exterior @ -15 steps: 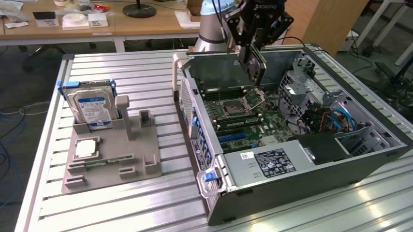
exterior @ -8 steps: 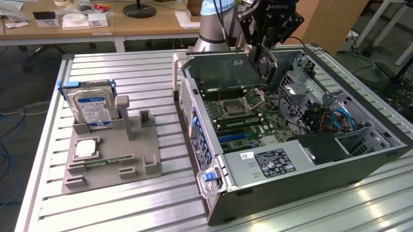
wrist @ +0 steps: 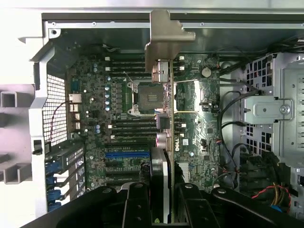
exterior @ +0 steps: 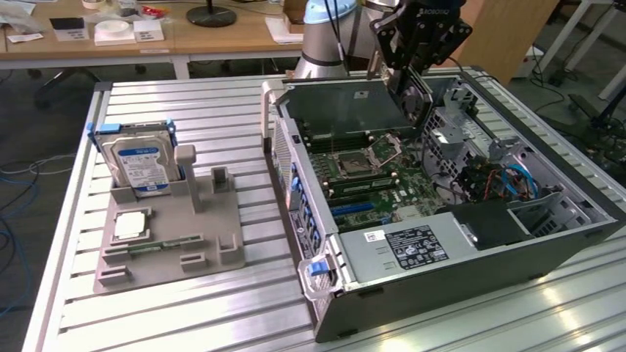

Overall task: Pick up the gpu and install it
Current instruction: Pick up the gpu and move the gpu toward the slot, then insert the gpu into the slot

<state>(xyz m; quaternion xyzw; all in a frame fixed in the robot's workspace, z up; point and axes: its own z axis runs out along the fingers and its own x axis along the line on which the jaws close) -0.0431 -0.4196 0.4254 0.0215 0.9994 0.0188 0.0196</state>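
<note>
Your nearly closed pincer (wrist: pixel 164 205) grips the thin dark-green, silver-bracketed gpu card (wrist: pixel 165 80) edge-down above the open black computer case (exterior: pixel 459 273), likely to match its slots.

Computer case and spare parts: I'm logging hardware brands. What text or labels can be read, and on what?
"DELL": on the motherboard.
Power supply label: too small to read.
Hard drive label: too small to read.
Graphics card: nothing readable.

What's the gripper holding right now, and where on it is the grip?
The gripper is shut on the gpu, pinching its two faces at the upper edge, toward the end away from its metal bracket.
</note>
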